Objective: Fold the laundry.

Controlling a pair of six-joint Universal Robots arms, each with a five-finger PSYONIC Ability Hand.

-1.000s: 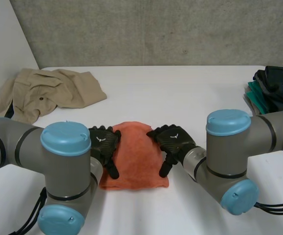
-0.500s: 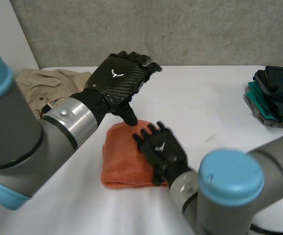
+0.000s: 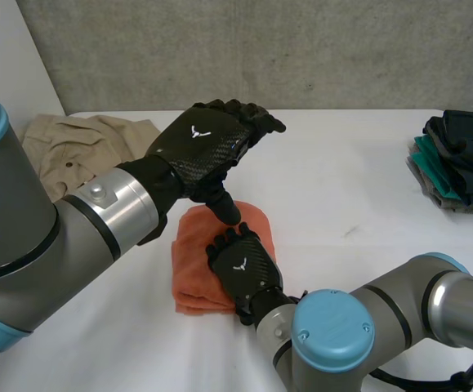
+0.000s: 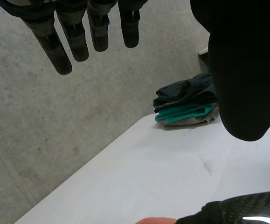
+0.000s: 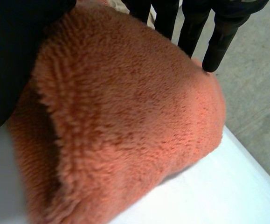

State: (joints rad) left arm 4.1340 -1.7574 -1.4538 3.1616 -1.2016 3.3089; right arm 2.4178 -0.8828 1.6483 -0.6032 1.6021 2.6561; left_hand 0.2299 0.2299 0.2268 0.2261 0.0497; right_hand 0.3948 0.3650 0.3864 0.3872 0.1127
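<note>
One white table [image 3: 342, 188] fills most of the head view, grey concrete wall [image 3: 261, 49] behind it. Left arm [image 3: 56, 237] reaches in big from the near left side. Right arm [image 3: 383, 318] bends in low from the near right.

Beige shirt [image 3: 81, 143] lies crumpled at the far left of the table. Stack [image 3: 457, 159] of folded dark and teal clothes sits at the far right edge, well apart from both hands; the left wrist view has it too [image 4: 186, 102], beyond the fingertips.

Orange towel [image 3: 191, 261] lies folded near the middle of the table, toward the near side. It is fluffy and thick, seen close up in the right wrist view [image 5: 125, 116].

Left hand [image 3: 199, 147] hangs in the air above the towel's far edge, fingers [image 4: 74, 37] straight and spread, thumb pointing down, holding nothing.

Right hand [image 3: 240, 263] lies palm down on the towel's right half. Its fingers [image 5: 190, 28] are straight, tips touching the pile, not curled round it. Cannot tell how hard it presses.
</note>
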